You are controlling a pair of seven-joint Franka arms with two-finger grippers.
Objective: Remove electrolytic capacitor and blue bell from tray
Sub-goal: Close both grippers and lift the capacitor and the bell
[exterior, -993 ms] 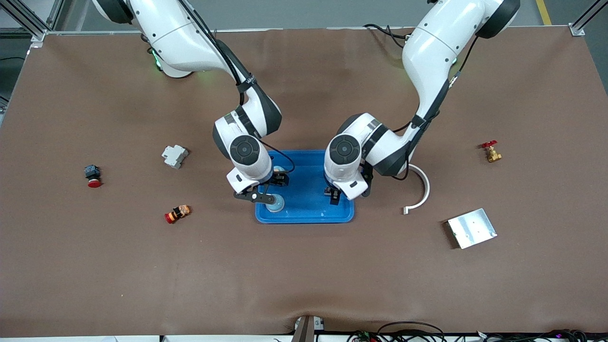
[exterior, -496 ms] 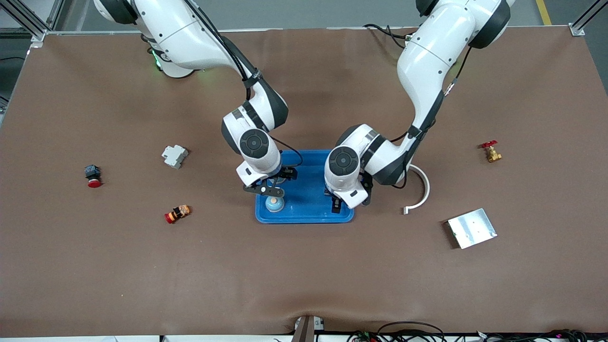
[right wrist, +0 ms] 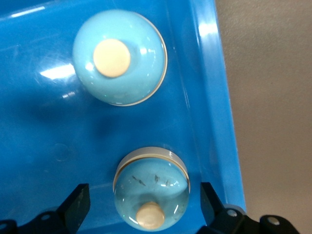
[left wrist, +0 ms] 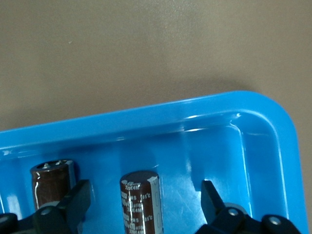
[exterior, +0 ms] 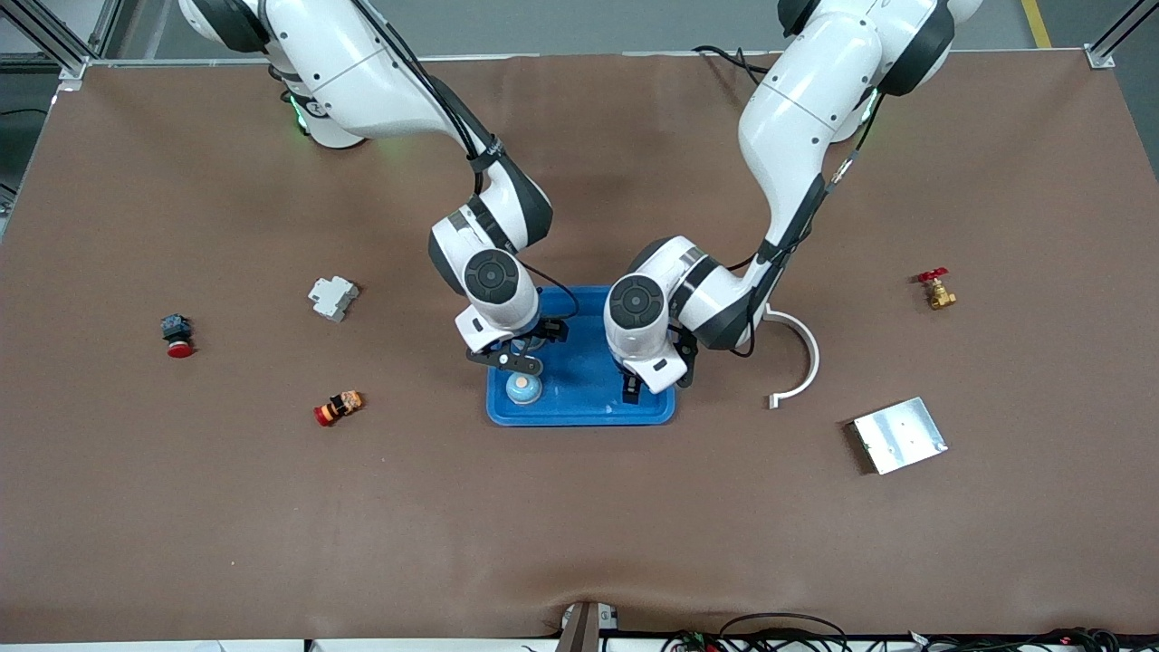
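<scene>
Two pale blue, glossy dome-shaped bells sit in the blue plastic tray [exterior: 579,398] at the right arm's end: one bell [right wrist: 120,65] with a cream button on top, the other bell [right wrist: 151,187] scuffed and ringed by a grey rim, close against the tray's wall. Two capacitors stand in the tray toward the left arm's end: one capacitor [left wrist: 140,200] is a dark brown cylinder with printed lettering and a silvery top edge, the second capacitor [left wrist: 52,183] is partly hidden behind the left claw's finger. The right claw [right wrist: 141,207] hangs spread wide over the scuffed bell, gripping nothing; the left claw [left wrist: 144,204] is spread wide around the lettered capacitor without touching it. From the front the capacitors are hidden under the left arm's wrist. The tray has smooth rounded corners and shiny walls, and rests on the matte brown tabletop [exterior: 579,525].
</scene>
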